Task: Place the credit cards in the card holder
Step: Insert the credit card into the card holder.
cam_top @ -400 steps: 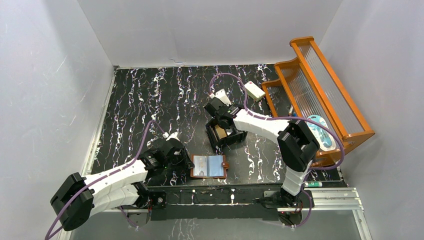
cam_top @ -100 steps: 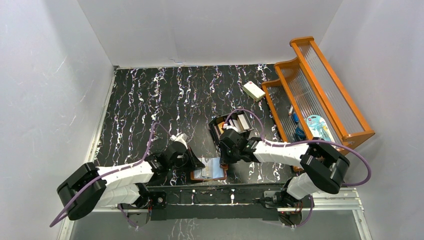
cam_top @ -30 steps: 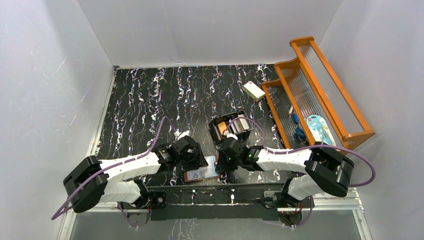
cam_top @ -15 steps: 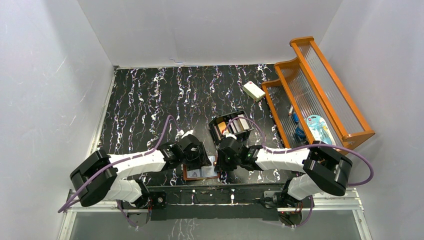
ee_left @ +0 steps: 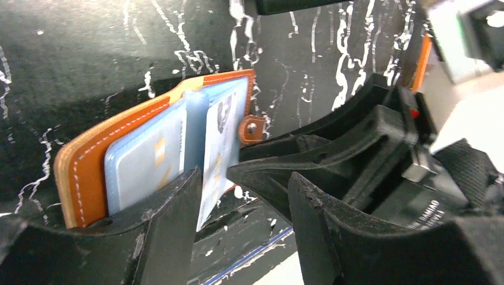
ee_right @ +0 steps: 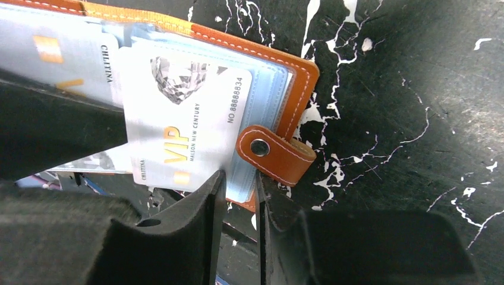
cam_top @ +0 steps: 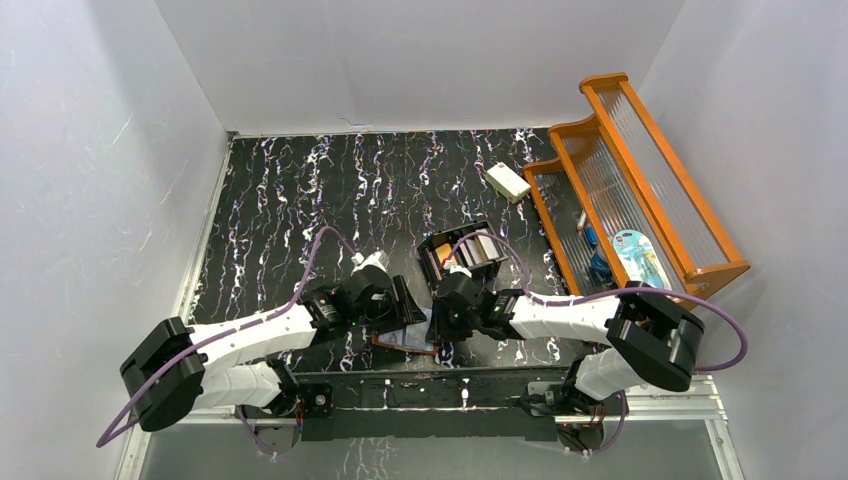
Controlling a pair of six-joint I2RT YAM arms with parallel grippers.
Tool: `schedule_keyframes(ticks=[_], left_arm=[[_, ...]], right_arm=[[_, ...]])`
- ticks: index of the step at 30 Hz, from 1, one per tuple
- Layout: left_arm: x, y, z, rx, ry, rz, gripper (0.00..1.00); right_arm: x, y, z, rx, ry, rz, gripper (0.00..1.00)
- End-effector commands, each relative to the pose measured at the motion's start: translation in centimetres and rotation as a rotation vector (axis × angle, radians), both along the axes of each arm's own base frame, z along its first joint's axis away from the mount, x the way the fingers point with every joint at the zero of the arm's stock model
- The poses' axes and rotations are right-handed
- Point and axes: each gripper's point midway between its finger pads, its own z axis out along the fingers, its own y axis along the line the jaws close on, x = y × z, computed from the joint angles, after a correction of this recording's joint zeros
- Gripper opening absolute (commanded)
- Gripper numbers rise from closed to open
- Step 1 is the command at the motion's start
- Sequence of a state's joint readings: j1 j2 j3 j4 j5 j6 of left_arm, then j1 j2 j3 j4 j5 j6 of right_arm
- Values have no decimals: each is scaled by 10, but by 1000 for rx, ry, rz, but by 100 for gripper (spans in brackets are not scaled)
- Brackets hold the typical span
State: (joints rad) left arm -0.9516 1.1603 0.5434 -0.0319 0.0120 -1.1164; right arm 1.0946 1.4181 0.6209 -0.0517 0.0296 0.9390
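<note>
A: Where's the wallet (ee_right: 299,76)?

B: Open on the table (ee_right: 404,89), near edge, btwn our two grippers. Our left gripper (ee_left: 243,178) has its jaws well apart, one finger over the wallet's edge, nothing pinched.

A: And our right gripper (ee_right: 241,178)?

B: Narrow gap w/ the wallet's near edge in it. We can't tell if it pinches. Grey VIP card (ee_right: 184,124) lies skewed on the pocket by the snap tab (ee_right: 273,153). Farther back we see a black box (cam_top: 462,252), then a white block (cam_top: 508,181).

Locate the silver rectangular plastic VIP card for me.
In the right wrist view, the silver VIP card lies on the pale blue slots of the open brown leather card holder, just left of its snap tab.
</note>
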Motion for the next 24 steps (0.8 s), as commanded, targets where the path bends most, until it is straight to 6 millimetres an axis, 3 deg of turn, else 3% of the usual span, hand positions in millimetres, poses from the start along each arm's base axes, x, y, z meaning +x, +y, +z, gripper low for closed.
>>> schedule_keyframes(ticks=[1,13,24], left_arm=[[0,11,-5,77,27,30,53],[-4,12,-16,114,59,13,53],[9,37,15,224,-23,66,57]], right_arm=[[6,19,27,96,-41,10,33],[3,29,33,175,-12,-3,31],[5,22,31,156,-20,-36,34]])
